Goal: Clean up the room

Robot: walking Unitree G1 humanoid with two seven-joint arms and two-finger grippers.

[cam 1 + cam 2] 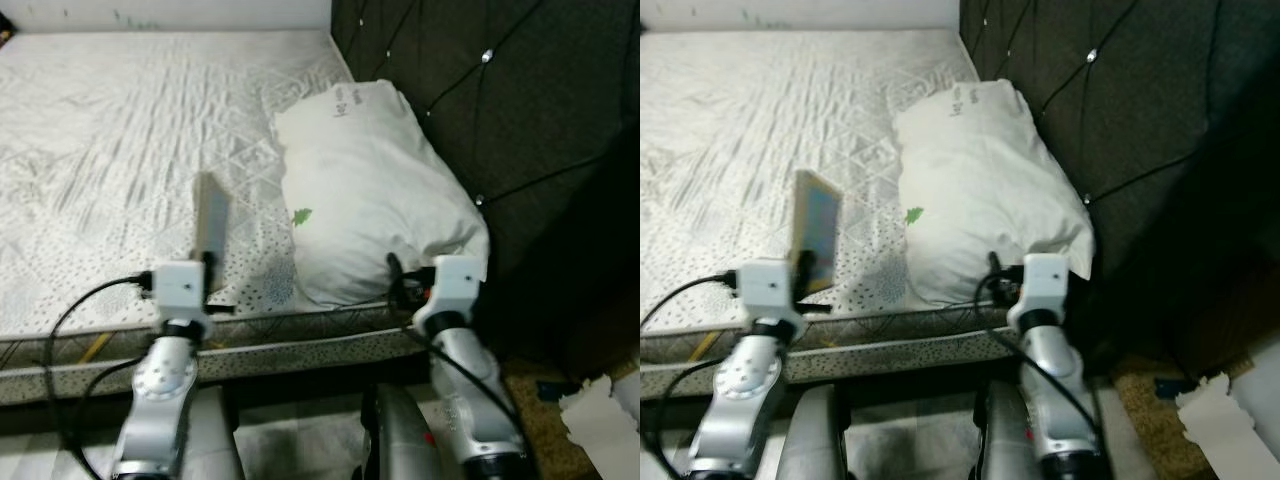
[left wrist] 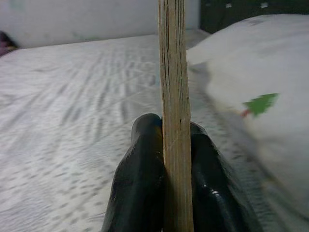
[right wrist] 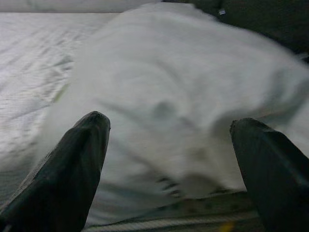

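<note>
2 silver arms (image 1: 160, 385) carry white wrist blocks, black cables and glossy black fingers (image 3: 72, 164).

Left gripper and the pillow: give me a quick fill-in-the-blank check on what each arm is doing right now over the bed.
1. The left gripper is shut on a thin flat ____ held upright on edge.
2. The right gripper has its fingers ____ and faces the white pillow.
3. The pillow lies on the mattress against the dark tufted ____.
4. The small print on the pillow is coloured ____.

Missing words: book; open; headboard; green
</note>
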